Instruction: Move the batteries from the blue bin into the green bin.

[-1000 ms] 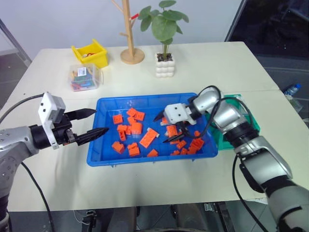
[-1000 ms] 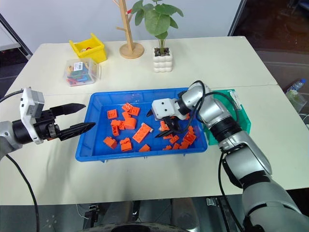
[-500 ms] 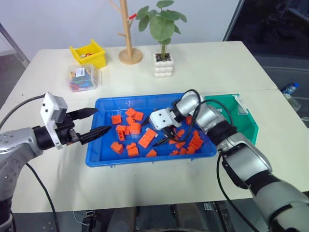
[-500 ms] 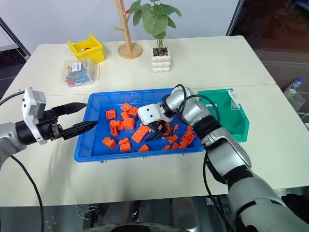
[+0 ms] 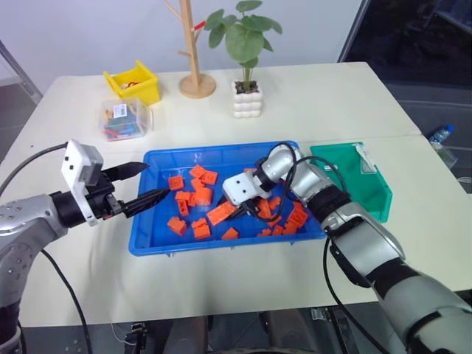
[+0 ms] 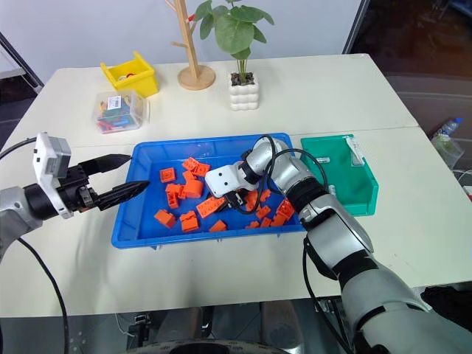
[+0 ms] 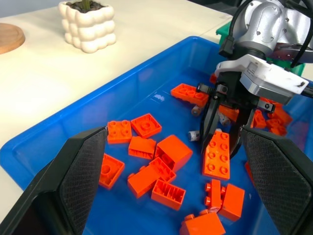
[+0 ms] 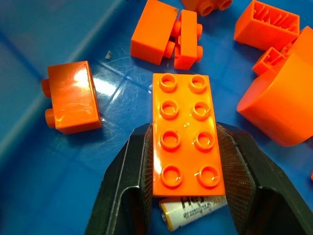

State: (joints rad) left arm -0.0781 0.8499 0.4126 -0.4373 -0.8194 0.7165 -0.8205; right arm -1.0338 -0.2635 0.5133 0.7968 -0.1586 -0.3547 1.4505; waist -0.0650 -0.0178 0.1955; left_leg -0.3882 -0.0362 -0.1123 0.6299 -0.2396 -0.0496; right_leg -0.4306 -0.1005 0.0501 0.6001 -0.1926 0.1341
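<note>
My right hand [image 5: 242,210] is down in the middle of the blue bin [image 5: 158,240], fingers straddling a long orange eight-stud block [image 8: 187,139] — they sit tight against its two long sides, so I'm clamped on the block, not on a battery. The reason I'm here lies right under it: a battery [image 8: 193,209] pokes out beneath the block's near end, between my fingers, and the block covers it. In my judgement the block needs lifting or nudging aside before that cell can be pinched cleanly.

From my left wrist I spot two more small silver-grey batteries [image 7: 194,134] lying on the bin floor just beside my right hand, among the loose orange blocks [image 5: 190,213]. My left hand [image 5: 136,188] hangs over the counter at the bin's left edge, fingers spread wide and holding nothing — parked clear so the right arm has room.

The green bin [image 5: 376,193] stands touching the blue bin's right edge; I see batteries in it.

Against a second ago: my right hand has come left from the bin's right end to its middle, has dropped lower, and its fingers — wide apart then — have closed in on the block. Left hand unchanged.
</note>
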